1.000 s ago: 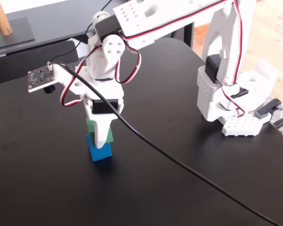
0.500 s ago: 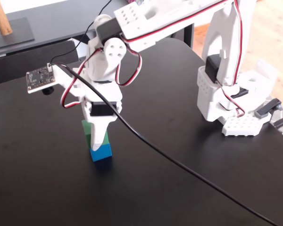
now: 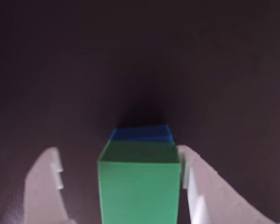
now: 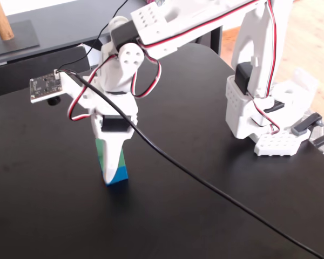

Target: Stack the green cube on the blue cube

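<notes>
The green cube [image 3: 139,191] stands on top of the blue cube [image 3: 142,134], whose far top edge shows just behind it in the wrist view. In the fixed view the green cube [image 4: 102,155] rests on the blue cube [image 4: 119,176] on the black table, partly hidden by a white finger. My gripper [image 3: 116,150] is lowered around the green cube. The right finger [image 3: 196,182] lies against the cube's side. The left finger [image 3: 44,182] stands apart from it with a clear gap. The jaws are open. In the fixed view my gripper [image 4: 111,162] points down at a slight tilt.
The black table [image 4: 205,226] spreads all around the stack. The arm's white base [image 4: 264,113] stands at the right. A black cable [image 4: 205,186] runs across the table from the wrist to the lower right. A dark stand with a wooden post [image 4: 5,32] is at the back left.
</notes>
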Controlling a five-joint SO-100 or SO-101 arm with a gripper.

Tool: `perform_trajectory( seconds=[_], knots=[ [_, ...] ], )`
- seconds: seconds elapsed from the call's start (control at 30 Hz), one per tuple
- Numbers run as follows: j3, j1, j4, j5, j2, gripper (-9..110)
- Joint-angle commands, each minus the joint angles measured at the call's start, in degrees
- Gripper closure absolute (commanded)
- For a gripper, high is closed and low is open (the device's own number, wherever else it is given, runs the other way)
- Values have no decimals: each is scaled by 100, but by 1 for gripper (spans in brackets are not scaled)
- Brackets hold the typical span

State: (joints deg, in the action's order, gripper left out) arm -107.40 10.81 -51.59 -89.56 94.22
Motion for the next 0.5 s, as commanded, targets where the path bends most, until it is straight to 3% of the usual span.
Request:
perform_trajectory(
  seconds=[0.0, 0.47],
  knots=[
    [105, 114, 185, 202, 536, 63],
    [167, 281, 176, -272, 624, 64]
  ],
)
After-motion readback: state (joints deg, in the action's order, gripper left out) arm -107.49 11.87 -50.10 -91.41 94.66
